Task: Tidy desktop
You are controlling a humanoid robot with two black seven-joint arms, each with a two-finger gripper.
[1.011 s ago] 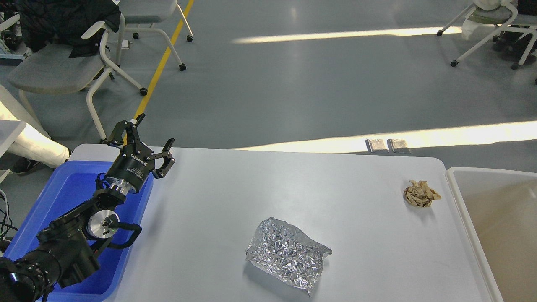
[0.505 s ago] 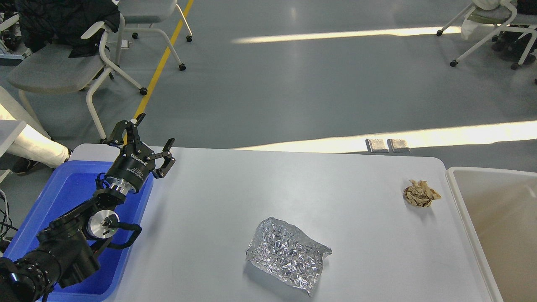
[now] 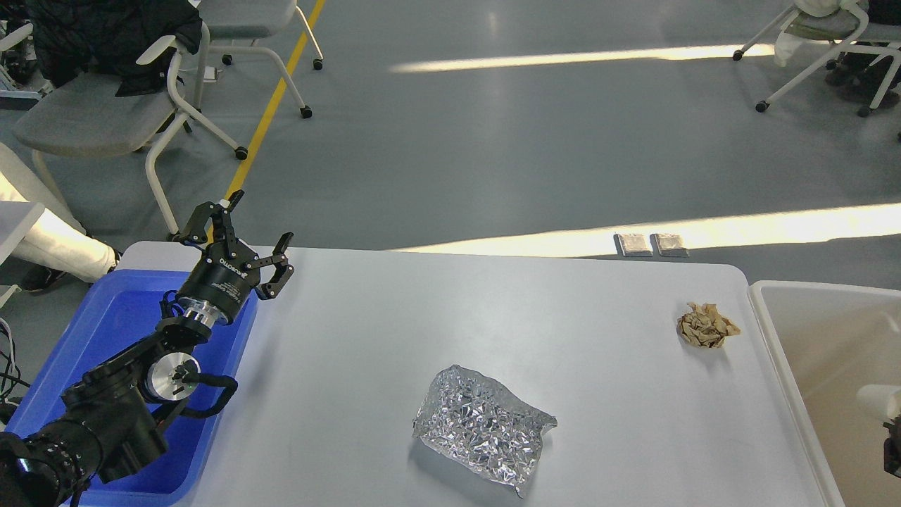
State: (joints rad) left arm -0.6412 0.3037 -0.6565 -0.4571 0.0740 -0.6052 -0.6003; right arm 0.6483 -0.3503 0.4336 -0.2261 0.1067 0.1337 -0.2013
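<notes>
The white desktop (image 3: 493, 317) holds a crumpled sheet of silver foil (image 3: 482, 426) near the front middle and a crumpled brown paper ball (image 3: 706, 325) at the right, close to the bin. My left gripper (image 3: 262, 220) is open and empty. It is raised over the desktop's far left corner, above the far edge of the blue tray, well away from both pieces. A white item and a small dark part of my right arm (image 3: 888, 422) show at the right edge over the bin. Its fingers cannot be made out.
A blue plastic tray (image 3: 112, 317) sits at the left end under my left arm. A beige bin (image 3: 809, 338) stands against the desktop's right end. Chairs (image 3: 105, 105) and a person's legs (image 3: 56, 243) are beyond the far left. Two small flat packs (image 3: 651, 244) lie on the floor behind.
A part of my right arm has come into view at the right edge over the bin. My left arm, the foil and the paper ball have not moved.
</notes>
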